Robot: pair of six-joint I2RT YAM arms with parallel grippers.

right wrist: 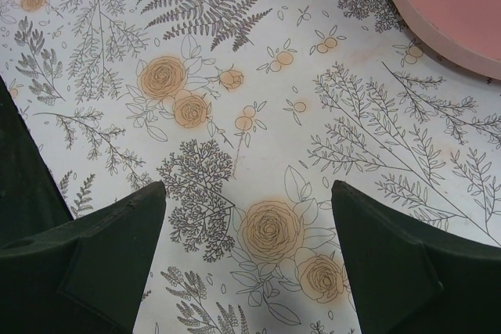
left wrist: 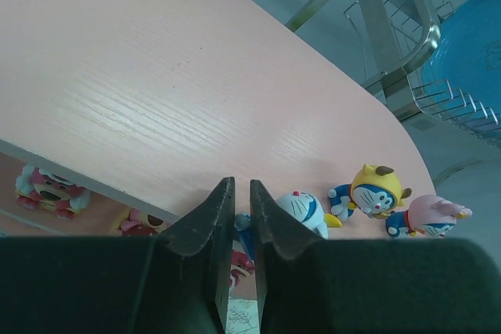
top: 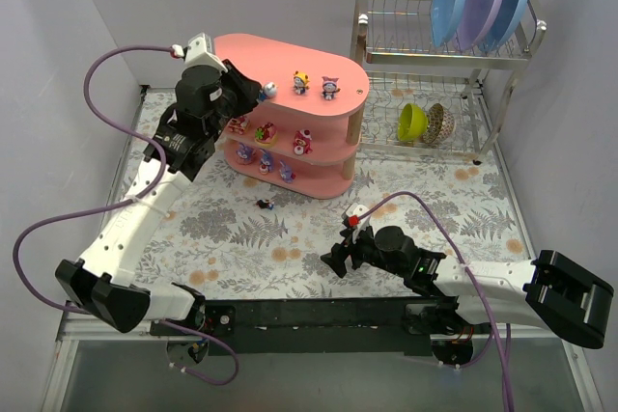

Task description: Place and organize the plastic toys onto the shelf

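From above, the pink shelf point(top: 270, 57) stands at the far middle of the worktop point(top: 241, 238). A dish rack point(top: 386, 65) just to its right carries three plates point(top: 483, 2) on top and a green bowl point(top: 412, 123) and a patterned bowl point(top: 440, 124) lower down. The left hand point(top: 259, 96) is at the front left edge of the top tier, with a blue-and-white toy point(top: 266, 91) at its tip. Farther right on that tier stand a yellow-capped toy point(top: 301, 82) and a pink-hooded toy point(top: 331, 87), near each other. A middle row of toys point(top: 266, 132) and a bottom row of toys point(top: 266, 161) fill the lower tiers, three in each. One dark toy point(top: 264, 205) lies on the worktop in front of the shelf. The right hand point(top: 336, 262) hangs low over the worktop, well apart from the shelf.

In the left wrist view, the left hand point(left wrist: 241, 193) has its fingers pressed almost together, with only a thin slit between them. The blue-and-white toy point(left wrist: 301, 209) is partly between the tips, with its head sticking out past the finger on the right of the view. A bit of blue shows deeper in the slit; it belongs to the same toy. The yellow-capped toy point(left wrist: 376, 189) and pink-hooded toy point(left wrist: 427, 217) stand just beyond.

In the right wrist view, the right hand point(right wrist: 248, 189) is spread wide, with only the flowered worktop point(right wrist: 235, 99) between its fingers. The shelf point(right wrist: 446, 5) shows at the upper right corner.
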